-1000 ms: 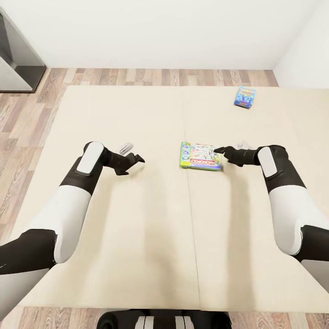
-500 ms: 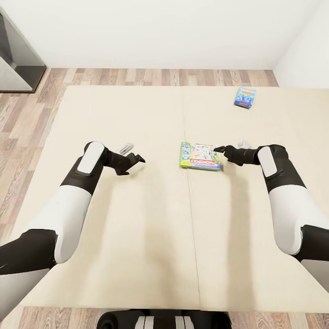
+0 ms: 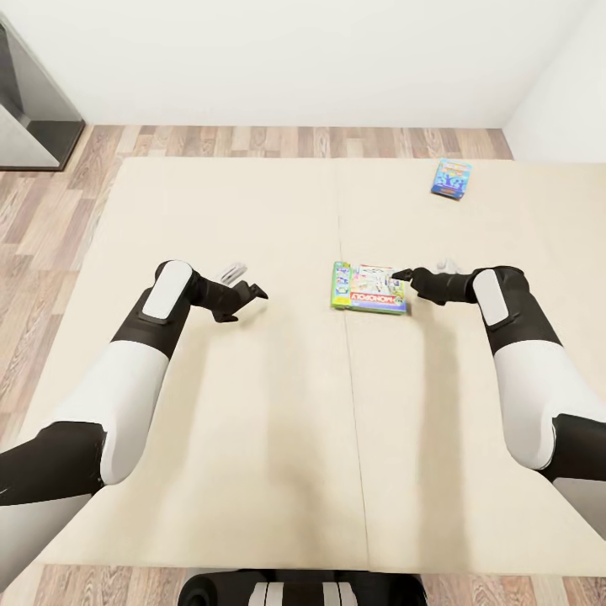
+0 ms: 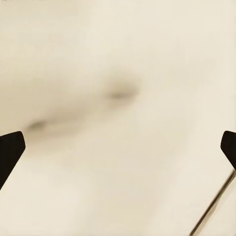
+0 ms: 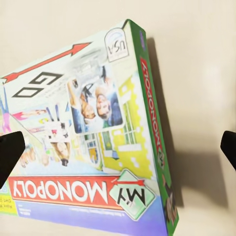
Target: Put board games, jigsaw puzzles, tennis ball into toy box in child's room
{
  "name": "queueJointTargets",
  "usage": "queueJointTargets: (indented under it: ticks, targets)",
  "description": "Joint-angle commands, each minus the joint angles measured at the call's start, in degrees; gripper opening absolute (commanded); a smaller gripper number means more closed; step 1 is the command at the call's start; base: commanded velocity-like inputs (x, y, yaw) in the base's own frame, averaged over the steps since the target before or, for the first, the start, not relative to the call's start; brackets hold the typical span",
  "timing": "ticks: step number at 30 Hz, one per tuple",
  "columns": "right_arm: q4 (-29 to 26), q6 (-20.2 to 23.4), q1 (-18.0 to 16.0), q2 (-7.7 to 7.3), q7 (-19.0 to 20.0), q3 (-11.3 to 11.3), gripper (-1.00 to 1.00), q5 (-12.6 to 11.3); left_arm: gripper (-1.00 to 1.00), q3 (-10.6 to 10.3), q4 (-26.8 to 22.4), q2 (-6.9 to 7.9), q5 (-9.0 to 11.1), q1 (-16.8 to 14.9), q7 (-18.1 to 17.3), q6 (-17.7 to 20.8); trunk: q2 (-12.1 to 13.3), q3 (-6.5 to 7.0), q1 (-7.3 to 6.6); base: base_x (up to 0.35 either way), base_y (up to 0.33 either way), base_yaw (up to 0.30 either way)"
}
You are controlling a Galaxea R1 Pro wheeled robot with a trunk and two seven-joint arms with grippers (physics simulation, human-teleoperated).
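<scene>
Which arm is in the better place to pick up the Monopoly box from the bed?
The right arm. Its tool is at the edge of the Monopoly box, open. The left tool, also open, hangs over bare bed.

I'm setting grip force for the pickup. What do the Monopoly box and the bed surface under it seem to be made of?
The MY MONOPOLY box looks like printed cardboard with a smooth, slightly glossy finish: crisp edges, flat printed faces, a green side wall. The bed looks like matte beige fabric or foam, uniform and seamed down the middle; its softness cannot be judged from a render. The right gripper hovers open at the box's edge.
</scene>
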Motion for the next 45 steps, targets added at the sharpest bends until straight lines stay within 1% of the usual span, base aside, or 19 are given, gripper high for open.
queueJointTargets:
  ticks: [1, 25, 45]
  targets:
    - [0.0, 0.3, 0.0, 0.04, 0.6, -0.2, 1.00, 0.6, 1.00, -0.1, -0.1, 0.01, 0.6, 0.0, 0.6, 0.0, 0.0, -0.06, 0.00, 0.000, 0.000, 0.000]
    - [0.0, 0.7, 0.0, -0.24, 0.8, -0.1, 1.00, 0.5, 1.00, 0.0, -0.1, -0.07, 0.6, -0.2, 0.5, 0.0, 0.0, -1.67, 0.00, 0.000, 0.000, 0.000]
    - [0.0, 0.6, 0.1, -0.32, 0.8, -0.1, 1.00, 0.5, 1.00, 0.0, -0.1, -0.09, 0.6, -0.3, 0.5, 0.0, 0.0, -1.98, 0.00, 0.000, 0.000, 0.000]
